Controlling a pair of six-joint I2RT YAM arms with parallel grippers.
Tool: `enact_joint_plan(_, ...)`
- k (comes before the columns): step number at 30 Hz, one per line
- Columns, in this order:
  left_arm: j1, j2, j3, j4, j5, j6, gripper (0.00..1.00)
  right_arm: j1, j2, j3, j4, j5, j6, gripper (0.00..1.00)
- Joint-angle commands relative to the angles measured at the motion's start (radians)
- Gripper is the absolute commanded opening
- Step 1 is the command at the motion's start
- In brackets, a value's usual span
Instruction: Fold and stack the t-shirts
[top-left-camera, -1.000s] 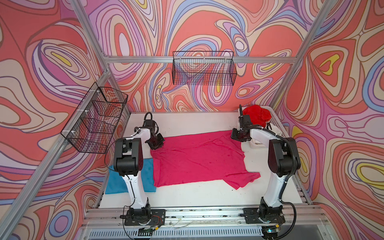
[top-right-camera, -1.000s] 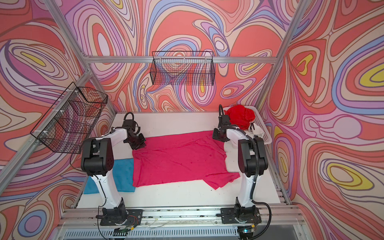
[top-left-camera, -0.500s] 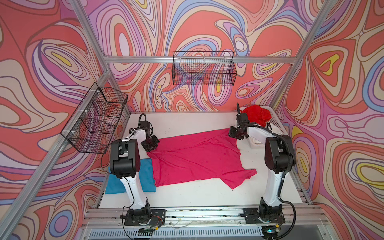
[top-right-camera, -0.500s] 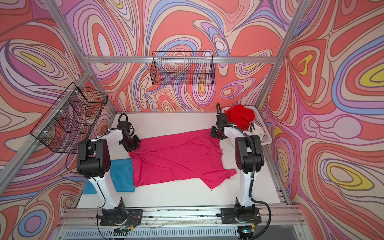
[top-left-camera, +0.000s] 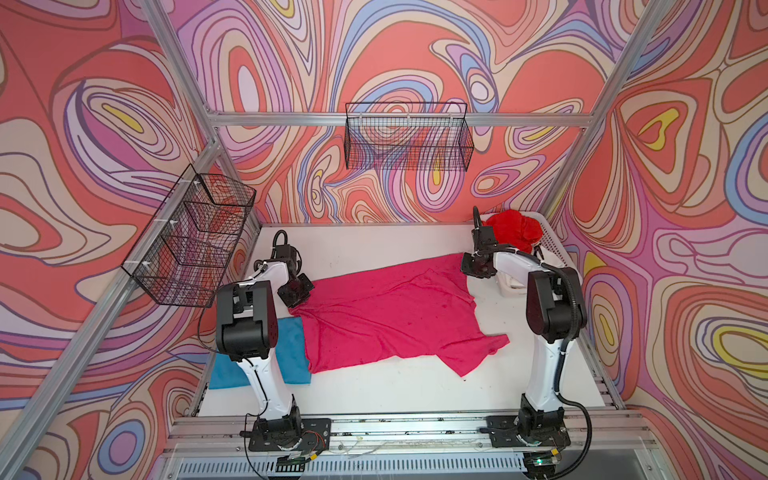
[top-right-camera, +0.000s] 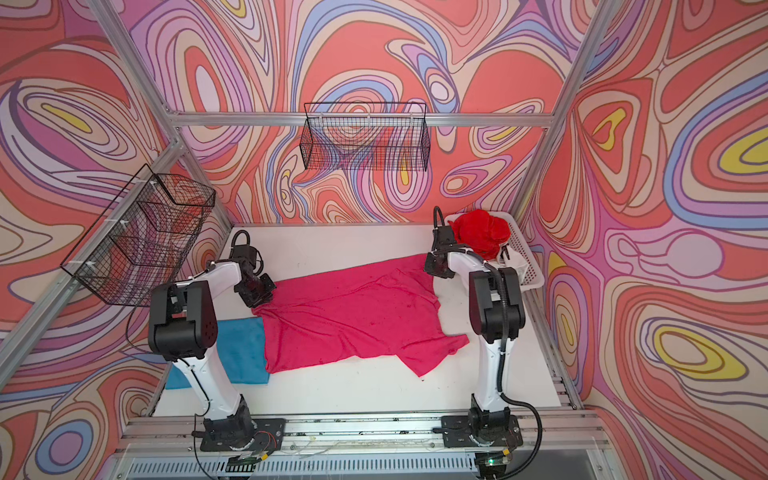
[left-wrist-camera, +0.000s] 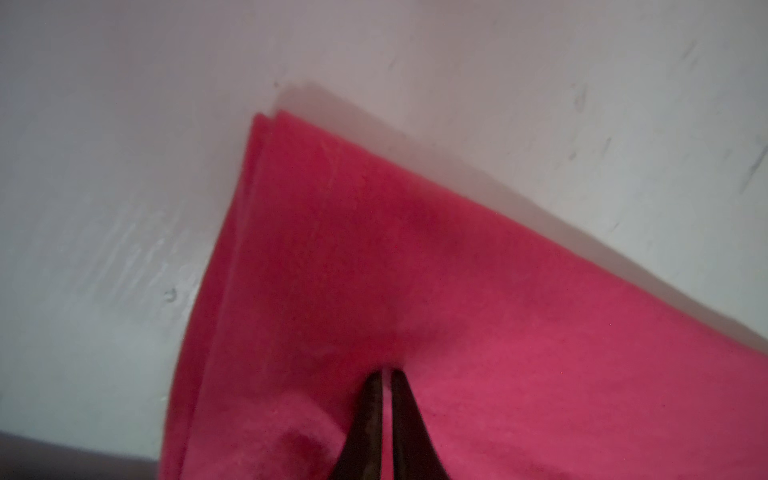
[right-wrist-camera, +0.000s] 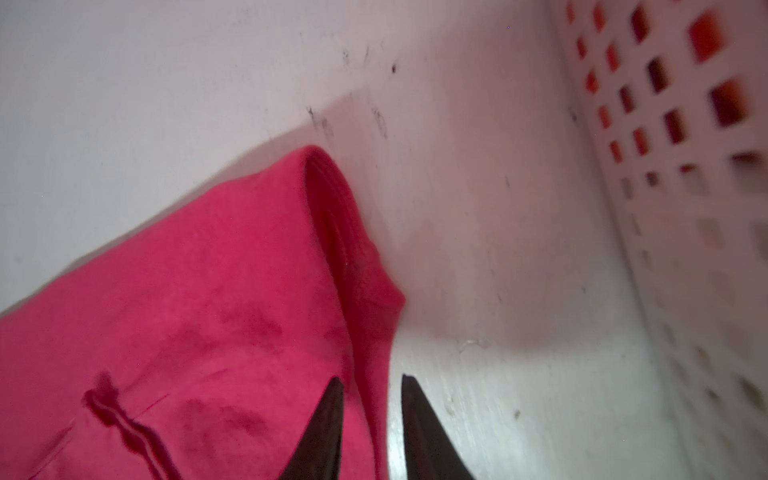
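A magenta-pink t-shirt (top-left-camera: 395, 316) (top-right-camera: 353, 316) lies spread and wrinkled across the middle of the white table in both top views. My left gripper (top-left-camera: 297, 291) (top-right-camera: 257, 293) (left-wrist-camera: 386, 372) is shut on its far left corner (left-wrist-camera: 415, 249), with a thin strip of cloth pinched between the jaws. My right gripper (top-left-camera: 476, 268) (top-right-camera: 436, 268) (right-wrist-camera: 372, 380) sits low at the far right corner (right-wrist-camera: 208, 291); its jaws are apart and straddle the folded edge, with table showing beside the cloth. A folded teal-blue t-shirt (top-left-camera: 291, 349) (top-right-camera: 241, 349) lies at front left, partly under the magenta one. A bright red t-shirt (top-left-camera: 513, 228) (top-right-camera: 482, 230) is heaped at back right.
The red shirt sits in a white perforated basket (top-left-camera: 552, 253) (top-right-camera: 525, 257) (right-wrist-camera: 685, 208) close beside the right gripper. Black wire baskets hang on the back wall (top-left-camera: 407, 141) and the left wall (top-left-camera: 191, 237). Bare white table runs along the front edge (top-left-camera: 415, 395).
The right jaws have narrowed around the shirt's edge. The left gripper shifted a little to the left, and the shirt's near right sleeve slid slightly left and back.
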Motion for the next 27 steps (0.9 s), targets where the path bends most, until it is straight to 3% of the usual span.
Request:
enact_joint_plan(1,0.020,0.013,-0.045,-0.086,-0.065,0.009,0.10,-0.001,0.037,0.034,0.012,0.046,0.011,0.23)
enact_joint_plan(5,0.021,0.018,-0.050,-0.078,-0.047,0.005,0.10,-0.001,0.056,0.040,0.036,0.034,0.018,0.11)
enact_joint_plan(20,0.022,0.010,-0.057,-0.078,-0.046,0.013,0.09,0.023,0.107,0.048,0.050,0.037,0.011,0.10)
enact_joint_plan(27,0.021,0.007,-0.065,-0.077,-0.044,0.018,0.09,0.025,0.049,0.002,0.087,0.023,0.015,0.10)
